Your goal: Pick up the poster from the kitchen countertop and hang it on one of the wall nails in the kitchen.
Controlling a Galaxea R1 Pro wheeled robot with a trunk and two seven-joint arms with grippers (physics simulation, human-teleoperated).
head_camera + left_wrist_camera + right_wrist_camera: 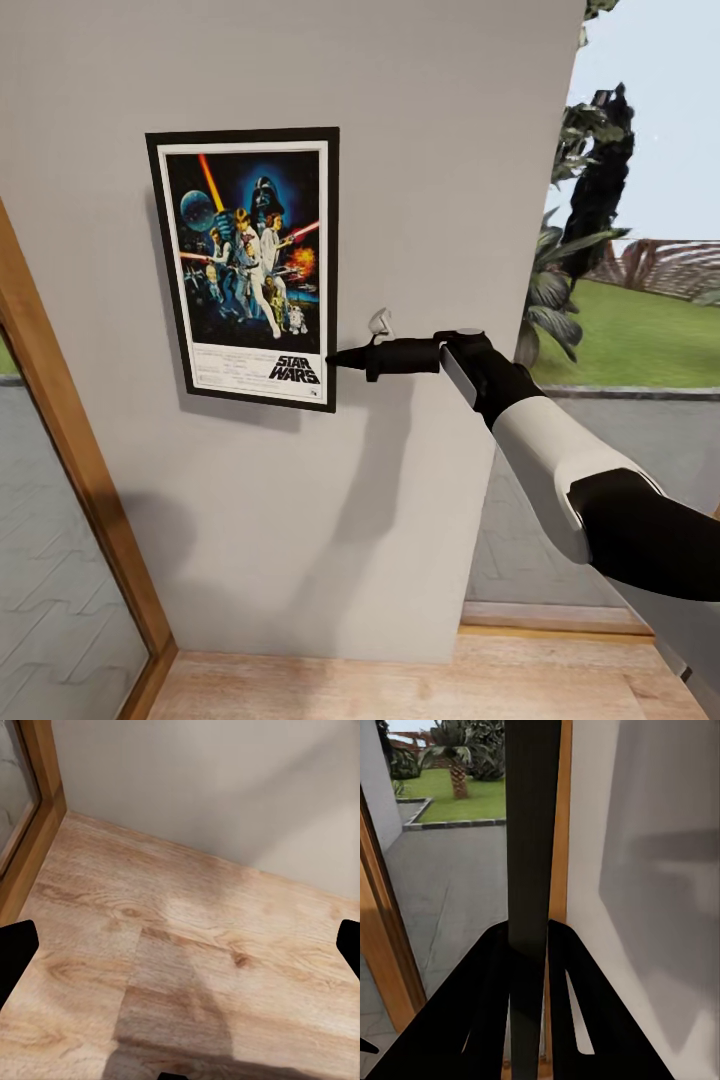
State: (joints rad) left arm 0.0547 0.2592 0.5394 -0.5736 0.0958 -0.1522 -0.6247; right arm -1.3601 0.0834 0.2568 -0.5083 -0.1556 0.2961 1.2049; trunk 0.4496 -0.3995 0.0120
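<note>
Just off a pale grey wall (450, 150), the poster (245, 265) stood upright, its long axis running floor to ceiling and leaning very slightly, with the "STAR WARS" logo at its lower end. From the head view, the right hand (338, 358) reached in from the right side and met the poster at its lower right corner, the white and black arm angling up from the lower right behind it. The right wrist view looked straight along the poster's dark frame edge, which ran up between the two black fingers (484, 1005); they sat closed on either side of that edge, so the right hand was gripping the poster. No nail could be made out; if one was there, it was hidden behind the poster or too small to tell. The left hand (180, 945) hung low, pointed down at the light wooden floor (187, 945) near the foot of the wall, its two dark fingertips (15, 956) far apart at the sides of that view, so it was open and holding nothing. A wooden door frame (70, 460) ran along the left of the wall, and a garden with green plants (575, 230) showed past the wall's right edge. Judging from this, the poster was held a little off the wall and the hanging looked nearly finished; the coming move would turn on closing that gap before letting go at that lower corner and drawing the right hand away to the right, since the poster lay directly to its left.
</note>
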